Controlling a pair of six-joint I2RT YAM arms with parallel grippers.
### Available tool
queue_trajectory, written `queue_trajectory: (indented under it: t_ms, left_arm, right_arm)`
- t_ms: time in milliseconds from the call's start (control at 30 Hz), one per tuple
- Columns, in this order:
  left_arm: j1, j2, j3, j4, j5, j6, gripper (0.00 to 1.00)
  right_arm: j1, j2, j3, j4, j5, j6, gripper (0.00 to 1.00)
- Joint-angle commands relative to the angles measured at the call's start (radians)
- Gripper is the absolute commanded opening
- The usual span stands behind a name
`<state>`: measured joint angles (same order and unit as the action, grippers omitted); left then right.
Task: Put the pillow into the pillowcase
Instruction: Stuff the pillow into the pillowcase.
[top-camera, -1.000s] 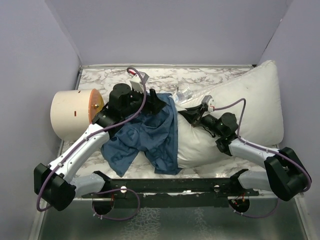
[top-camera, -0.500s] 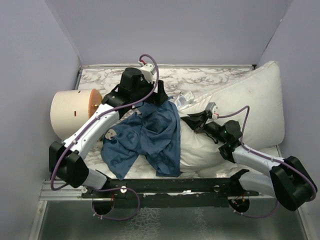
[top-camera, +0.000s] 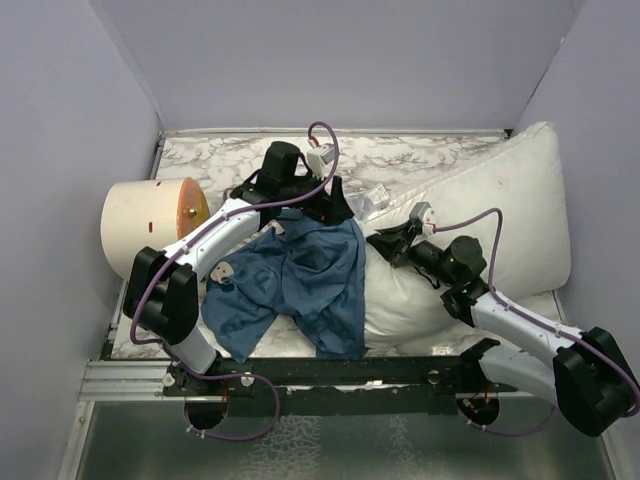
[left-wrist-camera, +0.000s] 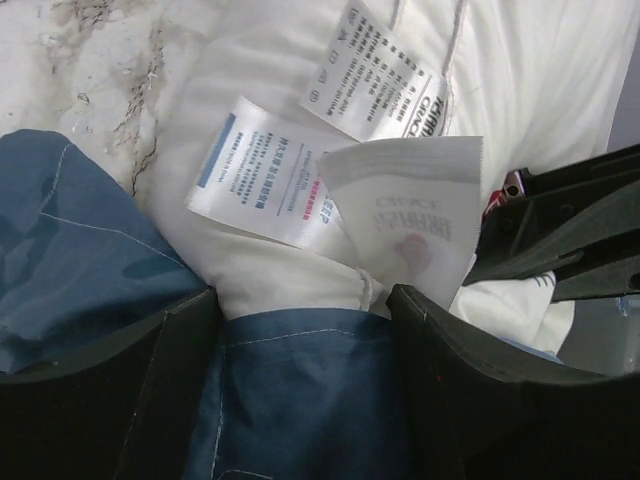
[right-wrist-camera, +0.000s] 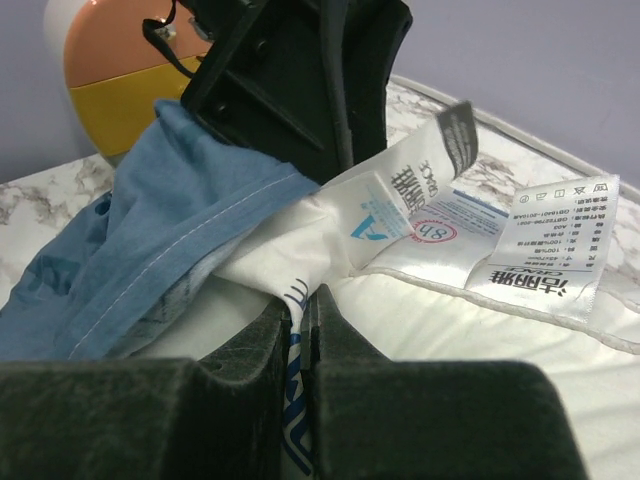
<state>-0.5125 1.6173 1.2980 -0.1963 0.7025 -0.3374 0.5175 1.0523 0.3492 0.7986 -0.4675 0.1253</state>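
Both arms are crowded over one corner here! The pillow (top-camera: 500, 210) lies slantwise on the marble table (top-camera: 420, 150), its far end up against the right wall. The blue pillowcase (top-camera: 300, 280) is draped in a heap over its near-left end (over it or around it, I can't tell from these views). The right tool (right-wrist-camera: 306, 302) is clenched on a thin fold of white fabric at the pillow's corner, and that's the worry: such a slim pinch looks likely to slip if it hauls on a plump pillow. The left tool (left-wrist-camera: 300, 300) is released, fingers spread wide astride the pillowcase's stitched hem, with the care labels (left-wrist-camera: 385, 70) just beyond. If it closes here it may catch pillow and hem together, or only one layer, and the mouth won't open. As for pose, the left arm (top-camera: 215, 240) stretches diagonally across the cloth with its wrist dipped. The right arm (top-camera: 520, 320) reaches in low from the near right, and the tools are nearly touching.
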Motion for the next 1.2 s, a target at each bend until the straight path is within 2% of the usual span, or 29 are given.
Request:
queue_trajectory:
  t_ms: [0, 100, 233, 300, 400, 533, 633, 700, 767, 833, 933, 1000, 1067, 1100, 1167]
  left_arm:
    - [-0.01, 0.002, -0.013, 0.048, 0.16, -0.037, 0.65]
    - [-0.007, 0.032, 0.035, 0.05, 0.179, -0.054, 0.37]
    - [0.008, 0.103, 0.161, 0.058, 0.183, -0.076, 0.08]
    - [0.025, 0.136, 0.242, 0.059, 0.155, -0.081, 0.0]
    - [0.052, 0.183, 0.389, 0.055, 0.071, -0.053, 0.0]
    - [0.064, 0.259, 0.615, 0.045, -0.116, 0.053, 0.0]
    - [0.067, 0.308, 0.739, 0.078, -0.165, 0.072, 0.0]
    - [0.064, 0.312, 0.772, 0.087, -0.171, 0.114, 0.0]
    - [0.058, 0.281, 0.725, 0.097, -0.169, 0.187, 0.0]
    - [0.055, 0.224, 0.581, 0.137, -0.142, 0.259, 0.0]
    - [0.054, 0.101, 0.25, 0.304, -0.11, 0.333, 0.0]
    - [0.049, 0.002, -0.045, 0.468, -0.107, 0.378, 0.0]
    - [0.039, -0.089, -0.244, 0.642, -0.116, 0.42, 0.0]
    - [0.035, -0.132, -0.311, 0.696, -0.124, 0.43, 0.0]
    - [0.03, -0.193, -0.387, 0.745, -0.135, 0.446, 0.0]
  right_arm:
    - [0.001, 0.03, 0.069, -0.265, 0.109, -0.021, 0.02]
    - [0.001, 0.105, 0.155, -0.306, 0.134, -0.049, 0.02]
    - [0.001, 0.217, 0.257, -0.281, 0.128, -0.063, 0.02]
    - [0.001, 0.272, 0.314, -0.257, 0.133, -0.069, 0.02]
    - [0.0, 0.36, 0.434, -0.243, 0.142, -0.088, 0.02]
    - [-0.003, 0.476, 0.629, -0.222, 0.139, -0.099, 0.02]
    - [-0.004, 0.533, 0.766, -0.226, 0.126, -0.131, 0.02]
    - [-0.005, 0.544, 0.787, -0.225, 0.119, -0.163, 0.02]
    - [-0.004, 0.541, 0.755, -0.23, 0.106, -0.205, 0.03]
    - [-0.004, 0.528, 0.675, -0.217, 0.103, -0.225, 0.04]
    - [-0.004, 0.503, 0.526, -0.167, 0.07, -0.222, 0.06]
    - [-0.004, 0.49, 0.459, -0.166, 0.013, -0.216, 0.08]
    - [-0.002, 0.467, 0.407, -0.185, -0.053, -0.206, 0.1]
    - [-0.001, 0.444, 0.385, -0.191, -0.086, -0.196, 0.14]
    - [0.001, 0.404, 0.367, -0.221, -0.133, -0.183, 0.28]
